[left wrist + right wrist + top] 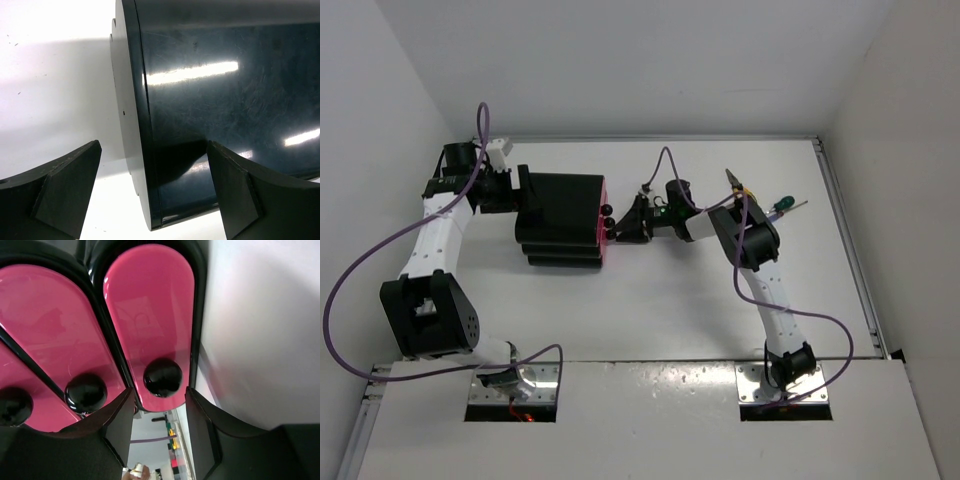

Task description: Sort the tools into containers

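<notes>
Right pincer [159, 392] spread, its fingers either side of a black knob [162, 377] on the end pink drawer [150, 305], seemingly not touching it. Left pincer [152, 145] spread too, at the black cabinet's [225, 100] back edge, one finger beside it and one over its side; contact unclear. Tools [782, 205] lie on the table [670, 300], well to the right of the right pincer.

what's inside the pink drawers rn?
Not visible: all three pink drawers look shut in the black cabinet, so only fronts and round knobs show. Any contents are covered. The open right gripper flanks one knob.
</notes>
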